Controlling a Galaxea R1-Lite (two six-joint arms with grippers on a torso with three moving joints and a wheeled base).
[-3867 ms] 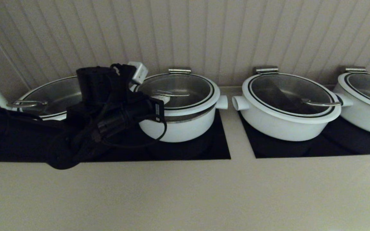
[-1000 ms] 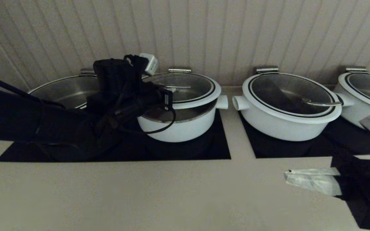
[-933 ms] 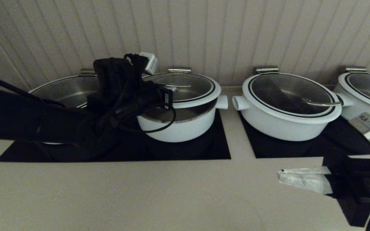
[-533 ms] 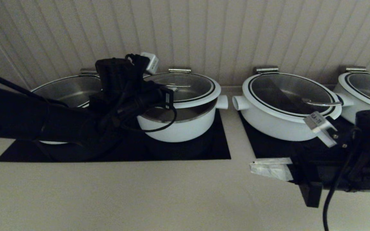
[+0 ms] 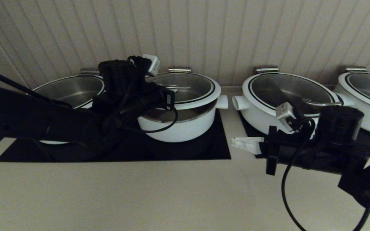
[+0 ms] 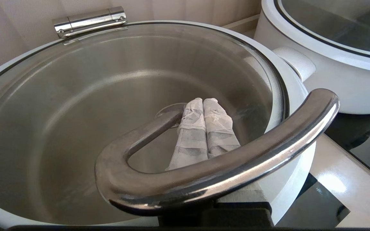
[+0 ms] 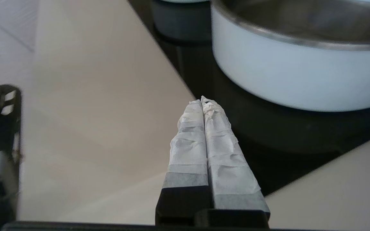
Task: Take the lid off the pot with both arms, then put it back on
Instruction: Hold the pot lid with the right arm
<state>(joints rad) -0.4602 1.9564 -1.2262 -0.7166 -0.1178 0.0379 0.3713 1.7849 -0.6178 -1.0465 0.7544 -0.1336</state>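
Observation:
The pot (image 5: 178,128) is white and stands on the left black panel. Its glass lid (image 5: 185,86) is tilted, front edge raised, so a gap shows the pot's steel rim. My left gripper (image 6: 203,101) is shut, and its taped fingers are hooked under the lid's curved steel handle (image 6: 223,166) without clamping it. In the head view the left arm (image 5: 120,96) covers the lid's left side. My right gripper (image 5: 234,142) is shut and empty, low over the counter just right of the pot. It points at the pot's wall (image 7: 294,73) and also shows in the right wrist view (image 7: 201,100).
A wider white lidded pot (image 5: 287,122) stands right of the task pot, behind my right arm. Another pot (image 5: 365,106) is at the far right and one (image 5: 66,89) at the far left. The beige counter (image 5: 140,192) runs along the front, and a ribbed wall stands behind.
My right arm came in from the right edge and swept left to beside the pot. My left arm shifted slightly right and the lid's front edge rose.

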